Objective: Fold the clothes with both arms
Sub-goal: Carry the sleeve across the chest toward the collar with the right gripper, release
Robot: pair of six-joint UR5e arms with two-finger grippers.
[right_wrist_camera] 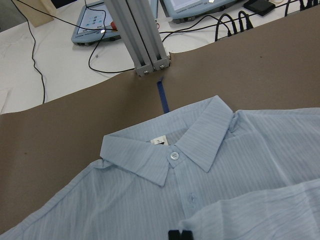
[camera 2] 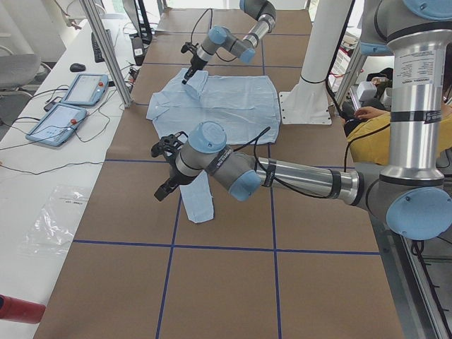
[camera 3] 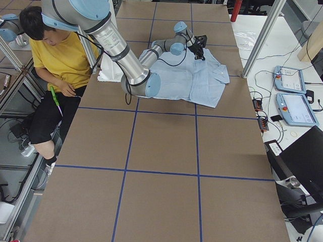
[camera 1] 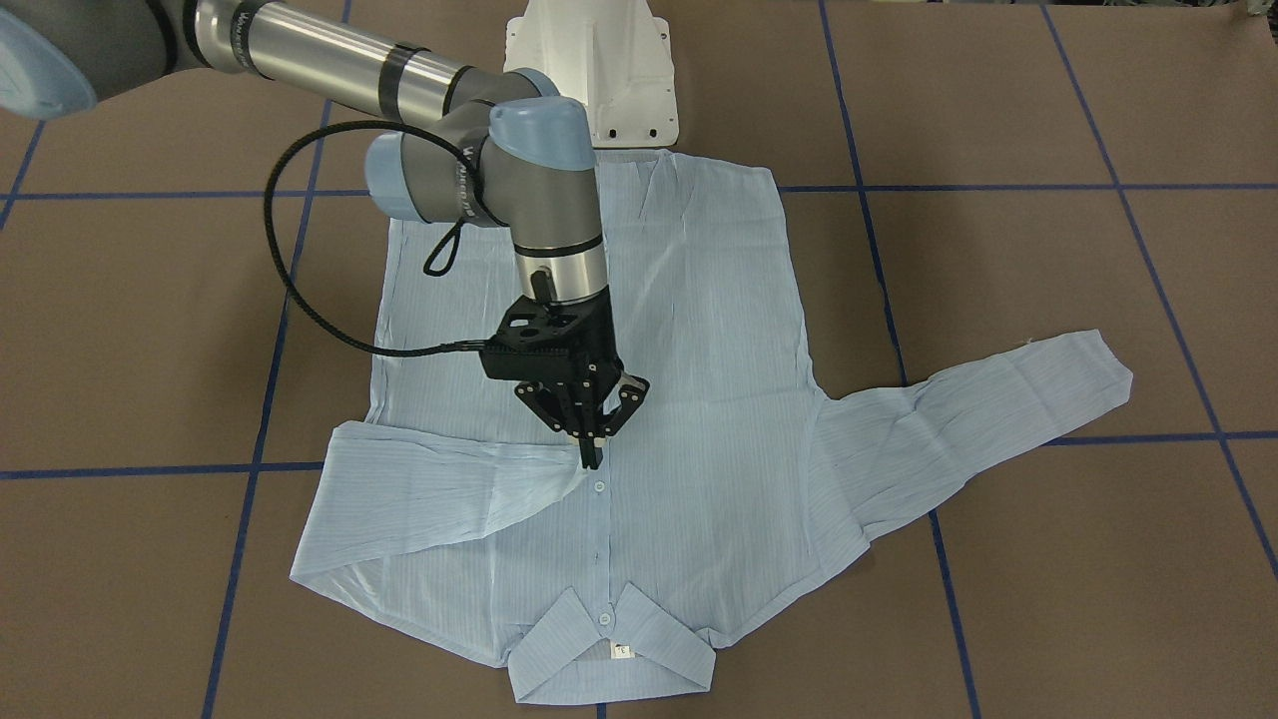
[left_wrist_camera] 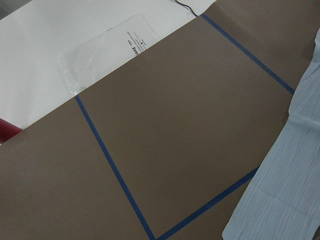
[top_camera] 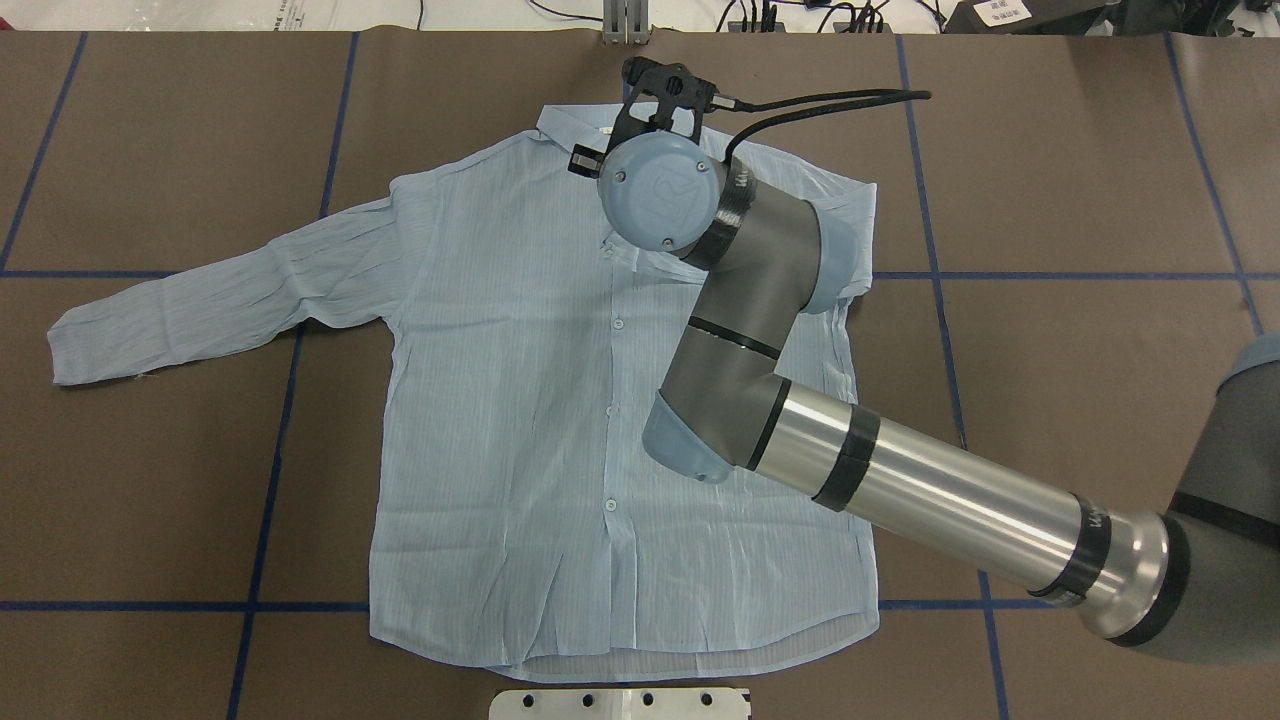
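Note:
The light-blue shirt (camera 1: 699,330) lies flat, buttoned side up, collar (camera 1: 609,639) away from the robot's base. One sleeve (camera 1: 439,489) is folded across the chest to the button row. My right gripper (camera 1: 591,454) is shut on that sleeve's cuff end, raised over the shirt's chest; its tips show in the right wrist view (right_wrist_camera: 180,235). The other sleeve (camera 1: 998,399) lies stretched out sideways. My left gripper (camera 2: 164,189) hovers beside this sleeve (camera 2: 198,201), seen only in the exterior left view, so I cannot tell whether it is open. The left wrist view shows that sleeve (left_wrist_camera: 285,175).
The white pedestal base (camera 1: 599,60) stands at the shirt's hem. An aluminium post (right_wrist_camera: 137,35) rises beyond the collar. A plastic bag (left_wrist_camera: 110,50) lies off the brown mat. Teach pendants (camera 2: 70,99) lie on the side bench. A person in yellow (camera 3: 55,55) sits behind the robot.

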